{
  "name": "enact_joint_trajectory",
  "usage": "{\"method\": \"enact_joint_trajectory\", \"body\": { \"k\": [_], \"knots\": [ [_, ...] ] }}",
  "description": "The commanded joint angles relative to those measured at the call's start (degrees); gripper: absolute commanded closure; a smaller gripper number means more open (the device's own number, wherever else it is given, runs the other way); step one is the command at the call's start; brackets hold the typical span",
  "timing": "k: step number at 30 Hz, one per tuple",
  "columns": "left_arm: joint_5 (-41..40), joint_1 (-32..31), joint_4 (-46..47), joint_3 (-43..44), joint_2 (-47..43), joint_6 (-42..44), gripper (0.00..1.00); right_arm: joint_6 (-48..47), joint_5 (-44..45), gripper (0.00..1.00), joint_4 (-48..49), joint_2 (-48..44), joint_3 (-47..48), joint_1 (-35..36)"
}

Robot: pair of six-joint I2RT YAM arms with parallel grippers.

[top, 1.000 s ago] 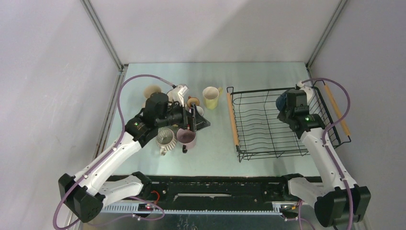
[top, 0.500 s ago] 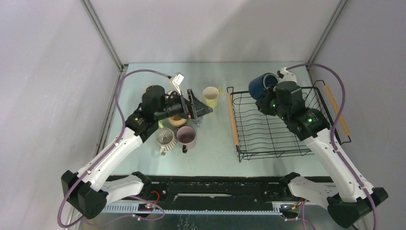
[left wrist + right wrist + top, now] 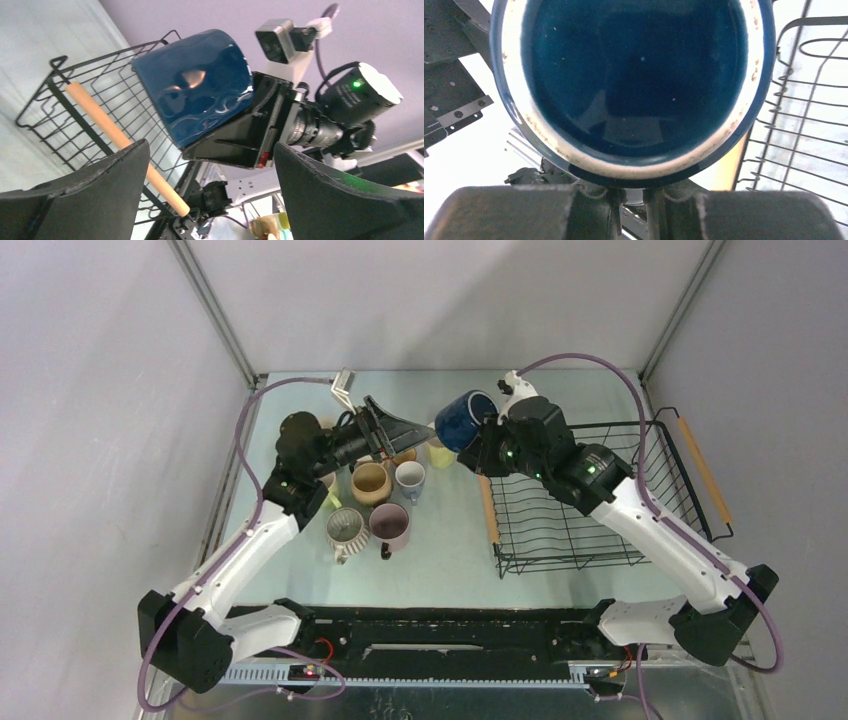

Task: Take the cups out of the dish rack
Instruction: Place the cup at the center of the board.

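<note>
The right gripper (image 3: 487,436) is clamped on the blue mug (image 3: 466,420). Its fingers (image 3: 509,210) are drawn together at the lower edge of the base, and what exactly they pinch is hidden. The mug hangs in the air, tipped on its side with its base turned back toward the wrist. Its recessed underside shows plain dark blue glaze (image 3: 634,75). The foot ring is pale and speckled, and the outer wall (image 3: 200,85) is glossy.

Just ahead of the mug's mouth, close but not touching, the left gripper (image 3: 410,432) faces it with jaws spread wide, holding nothing.

Below the held mug and partly covered by it, a yellow-green mug (image 3: 441,454) stands on the table (image 3: 560,390). Further out, under the left gripper, stand a pale grey mug (image 3: 409,476) and a tan mug (image 3: 369,482). Nearer the arm bases are a mauve mug (image 3: 389,524) and a ribbed cream mug (image 3: 345,527). All four sit close together with their mouths up.

Behind the right gripper, on its wrist side, sits the rack (image 3: 600,510), showing its ribbed wire floor. The rack's nearer wooden rod (image 3: 487,502) lies below the gripper and just beside it. A strip of bare table runs between that rod and the cluster of mugs, with more bare table beyond the held mug toward the back wall.
</note>
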Motion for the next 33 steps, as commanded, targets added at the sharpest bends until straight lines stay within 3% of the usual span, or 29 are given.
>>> {"method": "enact_joint_trajectory", "body": {
  "k": [1, 11, 18, 22, 33],
  "knots": [
    [4.91, 0.48, 12.77, -3.55, -0.58, -8.64, 0.00, 3.00, -5.17, 1.00, 9.79, -0.29, 3.14, 0.61],
    [6.15, 0.55, 16.91, -4.66, -0.60, -12.01, 0.01, 5.87, -11.11, 1.00, 14.70, 0.38, 1.44, 0.63],
    [6.50, 0.58, 28.11, -5.35, 0.33, -18.50, 0.10, 7.79, -16.31, 1.00, 17.97, -0.03, -0.29, 0.60],
    [6.57, 0.58, 35.00, -5.62, 1.09, -22.15, 0.19, 9.24, -18.90, 1.00, 20.49, -0.52, -1.91, 0.55],
    [6.81, 0.57, 45.23, -6.72, 4.67, -30.02, 0.61, 11.61, -23.48, 1.00, 24.92, -0.66, -5.09, 0.64]
  ]
}}
